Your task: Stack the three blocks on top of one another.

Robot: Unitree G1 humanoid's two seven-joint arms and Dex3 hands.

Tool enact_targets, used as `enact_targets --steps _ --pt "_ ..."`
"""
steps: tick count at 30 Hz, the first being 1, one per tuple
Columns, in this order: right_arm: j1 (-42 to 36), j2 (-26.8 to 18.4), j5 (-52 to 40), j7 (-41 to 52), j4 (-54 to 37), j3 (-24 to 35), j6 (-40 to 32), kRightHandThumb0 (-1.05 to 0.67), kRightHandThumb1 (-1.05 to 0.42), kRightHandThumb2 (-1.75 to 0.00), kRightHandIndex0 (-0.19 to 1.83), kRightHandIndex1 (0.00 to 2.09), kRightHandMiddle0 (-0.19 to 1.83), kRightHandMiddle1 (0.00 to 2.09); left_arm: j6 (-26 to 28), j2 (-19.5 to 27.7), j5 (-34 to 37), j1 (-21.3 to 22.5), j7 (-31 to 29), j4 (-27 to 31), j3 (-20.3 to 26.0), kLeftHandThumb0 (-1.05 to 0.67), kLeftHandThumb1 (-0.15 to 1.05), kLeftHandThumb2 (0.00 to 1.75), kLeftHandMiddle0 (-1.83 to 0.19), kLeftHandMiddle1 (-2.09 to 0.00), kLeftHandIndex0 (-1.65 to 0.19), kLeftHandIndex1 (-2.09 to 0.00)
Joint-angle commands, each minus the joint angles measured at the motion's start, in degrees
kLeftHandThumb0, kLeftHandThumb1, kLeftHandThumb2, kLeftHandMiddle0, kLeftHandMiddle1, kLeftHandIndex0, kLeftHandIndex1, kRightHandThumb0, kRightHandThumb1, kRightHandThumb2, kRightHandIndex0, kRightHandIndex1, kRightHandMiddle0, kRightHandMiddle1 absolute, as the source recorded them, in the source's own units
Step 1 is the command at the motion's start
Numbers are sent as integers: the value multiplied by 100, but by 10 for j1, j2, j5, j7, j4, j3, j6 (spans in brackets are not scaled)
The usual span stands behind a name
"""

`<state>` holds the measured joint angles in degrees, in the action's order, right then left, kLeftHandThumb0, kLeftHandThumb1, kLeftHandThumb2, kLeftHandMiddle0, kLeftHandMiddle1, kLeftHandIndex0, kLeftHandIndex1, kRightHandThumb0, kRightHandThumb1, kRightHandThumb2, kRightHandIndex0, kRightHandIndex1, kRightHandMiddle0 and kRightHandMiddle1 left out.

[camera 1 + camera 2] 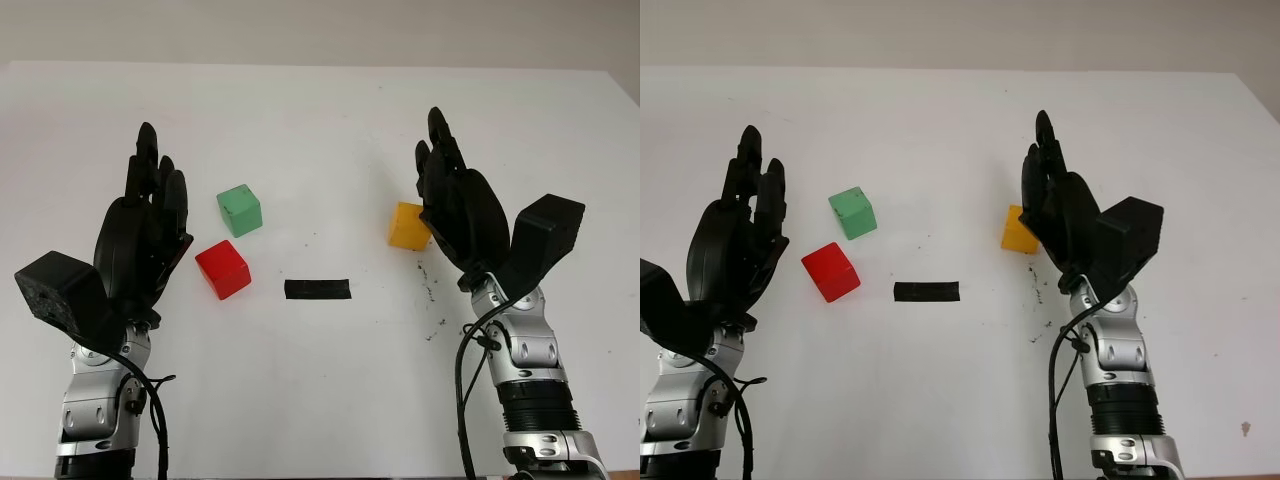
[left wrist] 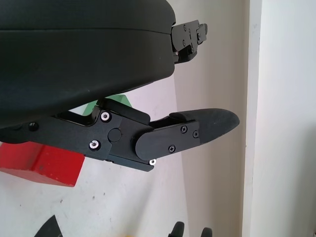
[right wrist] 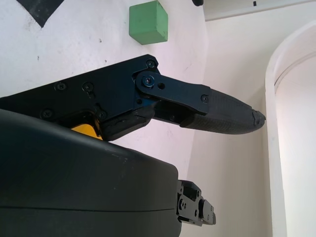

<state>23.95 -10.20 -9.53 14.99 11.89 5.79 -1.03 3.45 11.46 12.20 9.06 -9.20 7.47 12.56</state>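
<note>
Three blocks apart, red block (image 1: 222, 268), green block (image 1: 239, 209), yellow block (image 1: 407, 225)

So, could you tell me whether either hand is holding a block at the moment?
Neither. The left hand is open beside the red block, and the right hand is open beside the yellow block.

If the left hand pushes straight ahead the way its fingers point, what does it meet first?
Probably nothing: the open left hand points up the white table, and the green cube and red cube sit beside its line. Depth is uncertain.
</note>
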Motion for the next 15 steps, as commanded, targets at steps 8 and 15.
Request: enact_targets --steps 8,15 --pt "51 -12 -9 -11 -12 20 19 -81 -105 -70 -19 0 -19 0 -31 202 -91 66 -81 28 26 -58 101 9 -35 -20 -30 -31" --pt "81 -18 -32 -10 -8 38 -7 -80 -105 -74 -19 0 -19 0 -46 396 -220 104 -221 36 -23 -57 85 4 -19 -4 -44 -15"
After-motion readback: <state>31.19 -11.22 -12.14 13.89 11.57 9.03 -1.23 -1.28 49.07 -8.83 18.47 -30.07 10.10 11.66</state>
